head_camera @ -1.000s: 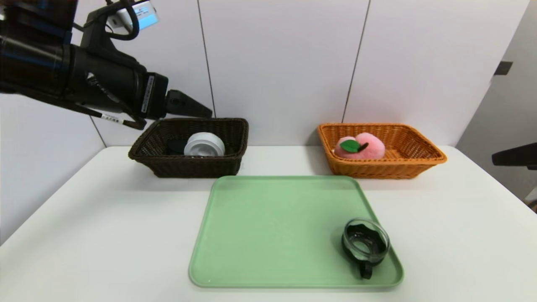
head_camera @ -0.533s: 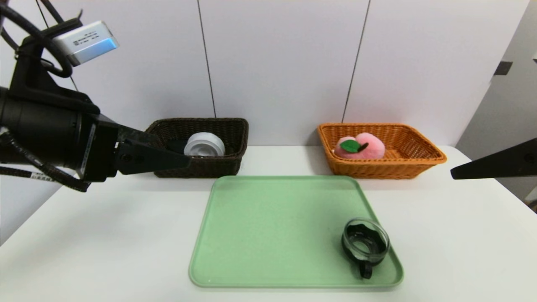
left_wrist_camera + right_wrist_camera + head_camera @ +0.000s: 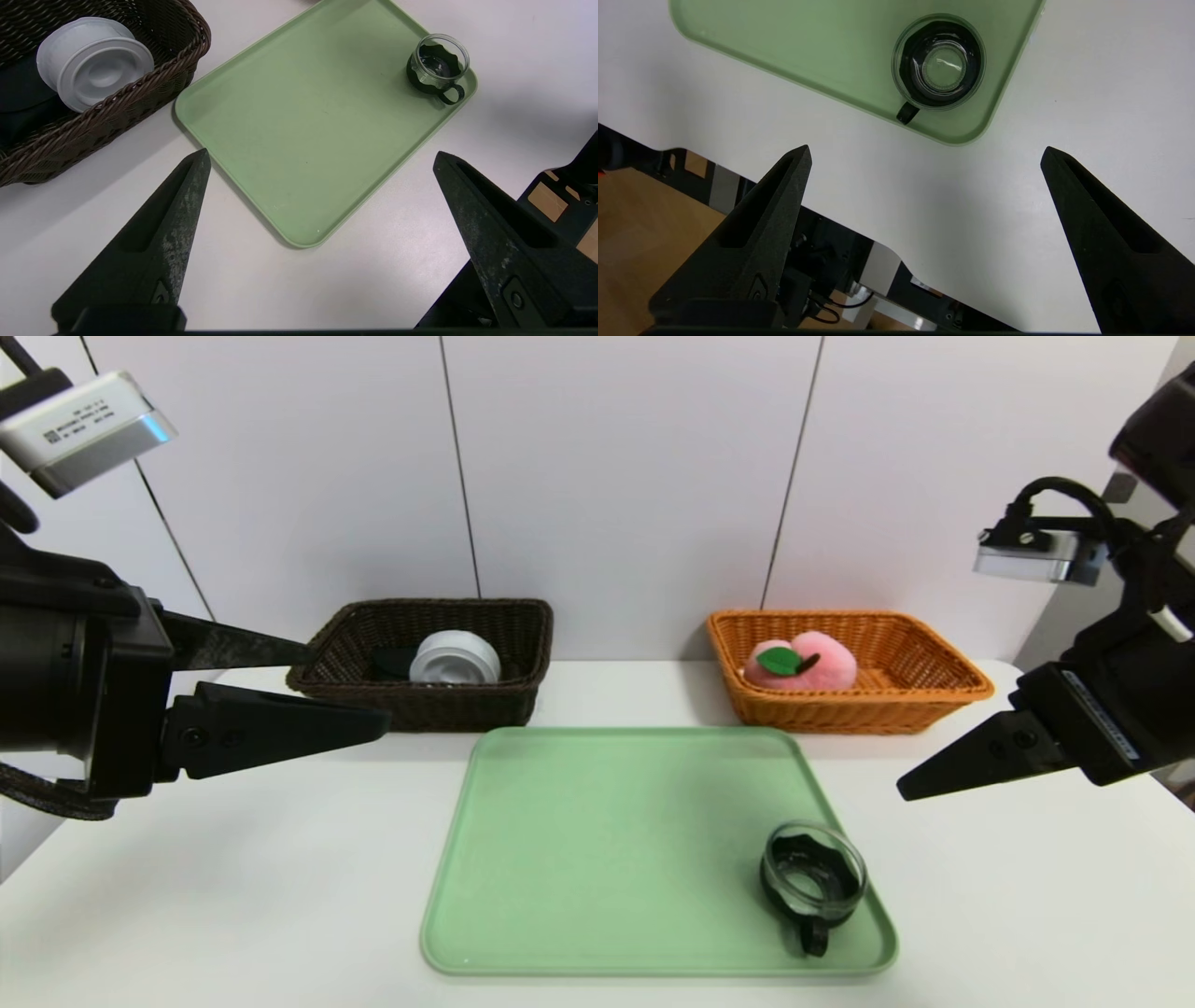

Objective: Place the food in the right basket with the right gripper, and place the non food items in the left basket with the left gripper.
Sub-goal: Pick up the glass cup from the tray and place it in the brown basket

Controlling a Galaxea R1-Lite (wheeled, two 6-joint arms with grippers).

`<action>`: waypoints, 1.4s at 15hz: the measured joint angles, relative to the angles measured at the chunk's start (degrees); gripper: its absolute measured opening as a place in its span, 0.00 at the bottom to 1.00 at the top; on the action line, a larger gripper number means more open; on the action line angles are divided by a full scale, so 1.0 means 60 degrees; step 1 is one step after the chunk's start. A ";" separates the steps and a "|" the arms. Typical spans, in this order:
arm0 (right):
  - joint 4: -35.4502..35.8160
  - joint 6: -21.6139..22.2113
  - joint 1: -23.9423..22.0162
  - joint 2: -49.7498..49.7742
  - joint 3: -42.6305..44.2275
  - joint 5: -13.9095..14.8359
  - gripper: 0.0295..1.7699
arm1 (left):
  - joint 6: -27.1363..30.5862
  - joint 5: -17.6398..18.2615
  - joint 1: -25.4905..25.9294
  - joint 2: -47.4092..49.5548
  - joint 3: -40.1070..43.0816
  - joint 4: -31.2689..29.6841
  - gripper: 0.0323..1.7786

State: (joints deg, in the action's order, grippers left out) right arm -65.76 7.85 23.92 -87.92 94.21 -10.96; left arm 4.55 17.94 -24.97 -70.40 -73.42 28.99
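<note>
"Grippers first: what was at the far left?"

"The left gripper [image 3: 350, 686], its fingers spread wide with nothing between them, above the table [image 3: 233, 896]."

"And next along?"

"The dark brown basket [image 3: 448, 707], at the back of the table. The white container [image 3: 455, 658] lay inside, a black pouch [image 3: 392, 660] beside it."

"What about the middle?"

"The green tray [image 3: 616, 859] lay there, with the glass cup [image 3: 812, 877] upright near its right edge, its black handle toward the near side."

"Further right?"

"The orange basket [image 3: 850, 709] stood behind, with the pink plush peach [image 3: 812, 663] in its left part."

"And last?"

"The right gripper [image 3: 926, 147], above the table beyond the tray's right side, spread wide too, holding nothing."
</note>
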 joint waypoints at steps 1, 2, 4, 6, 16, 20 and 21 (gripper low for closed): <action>-0.0047 -0.0240 0.0037 -0.0248 0.0106 0.0000 0.96 | 0.0000 -0.0006 0.0000 0.0018 0.0004 0.0000 0.95; -0.0061 -0.0492 0.0059 -0.0473 0.0167 0.0016 0.96 | 0.0000 -0.0006 0.0000 0.0024 0.0004 0.0000 0.95; -0.0053 -0.1099 0.0043 -0.0902 0.0248 0.0077 0.96 | 0.0000 -0.0006 0.0000 0.0035 0.0008 -0.0026 0.95; -0.0043 -0.1900 0.0000 -0.1300 0.0270 0.0329 0.96 | 0.0000 -0.0020 0.0000 0.0035 0.0014 -0.0059 0.95; 0.0563 -0.3480 0.0028 -0.2891 0.0408 0.1115 0.96 | 0.0008 -0.0020 0.0004 0.0000 0.0018 -0.0069 0.95; 0.0536 -0.3594 0.0024 -0.3204 0.0386 0.1126 0.96 | 0.0000 -0.0037 0.0008 0.0000 0.0018 -0.0069 0.95; 0.0536 -0.3627 0.0018 -0.3259 0.0372 0.1126 0.96 | 0.0012 -0.0039 0.0008 -0.0008 0.0018 -0.0069 0.95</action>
State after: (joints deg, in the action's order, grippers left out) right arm -62.54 -13.91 24.03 -107.47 96.44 -4.21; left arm 4.62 17.71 -24.92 -70.45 -73.31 28.57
